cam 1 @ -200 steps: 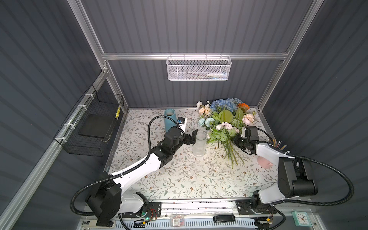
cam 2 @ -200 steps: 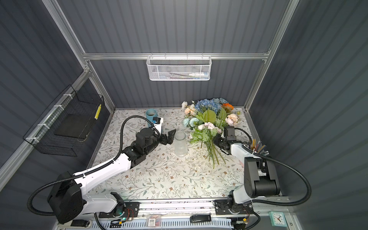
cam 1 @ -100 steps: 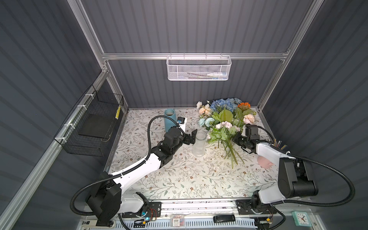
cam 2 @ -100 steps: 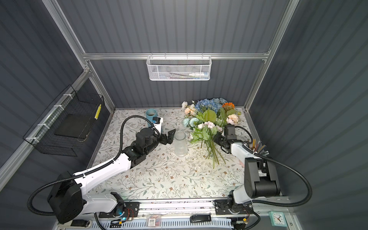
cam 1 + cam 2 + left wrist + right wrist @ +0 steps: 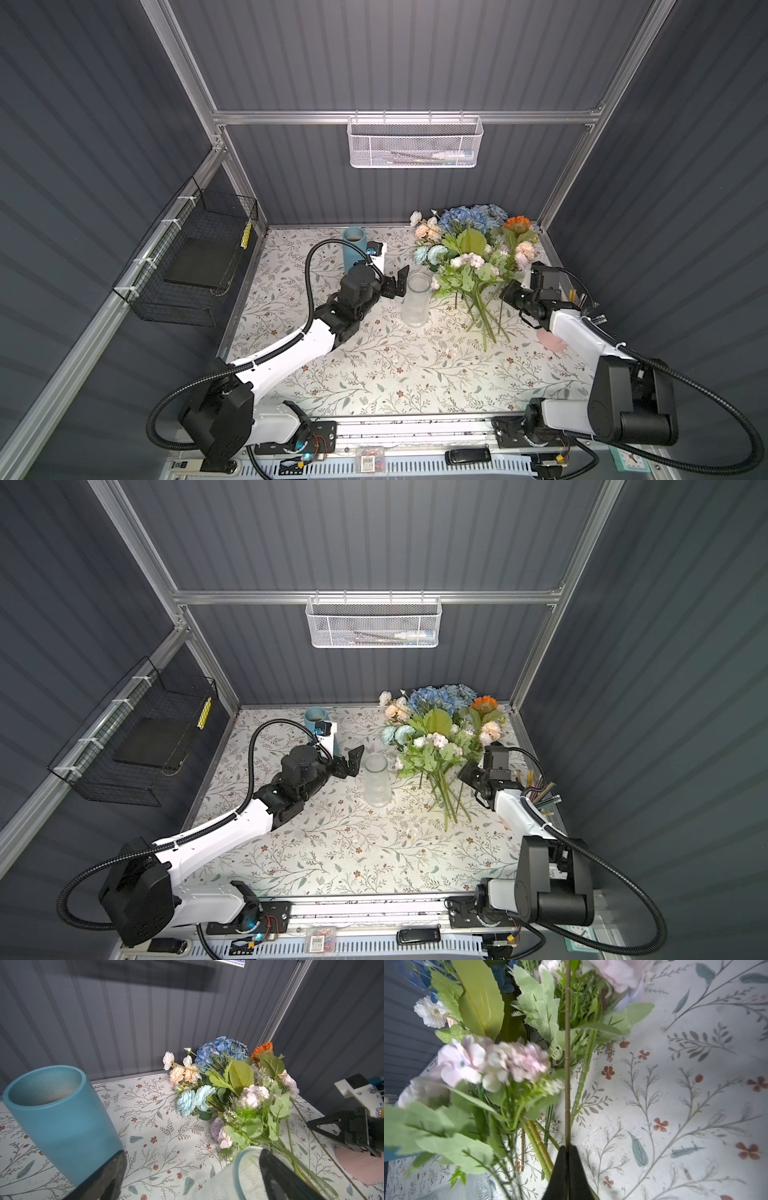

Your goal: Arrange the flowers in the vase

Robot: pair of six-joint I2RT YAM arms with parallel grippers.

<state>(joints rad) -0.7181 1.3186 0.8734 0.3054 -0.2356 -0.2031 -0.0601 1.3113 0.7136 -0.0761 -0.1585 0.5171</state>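
The flowers [image 5: 473, 249] lie in a heap at the back right of the table: blue hydrangeas, peach, pale-blue and lilac roses, an orange daisy, with the stems fanned toward the front. My right gripper [image 5: 567, 1148] is shut on one thin stem [image 5: 567, 1064] at the heap's right side, low over the table [image 5: 505, 293]. A clear glass vase [image 5: 415, 299] stands upright left of the heap. My left gripper [image 5: 195, 1180] is open just left of that vase [image 5: 390, 280]. One finger is level with its rim, and nothing is between the fingers.
A blue cylindrical pot [image 5: 354, 245] stands behind the left gripper. A round pink pad lies under the right arm, and coloured pencils [image 5: 540, 791] stand by the right edge. A white mesh basket [image 5: 414, 143] hangs on the back wall and a black wire basket [image 5: 195, 262] on the left wall.
My right gripper has closed its jaws on the thin stem. The left arm and the glass vase have stayed put.
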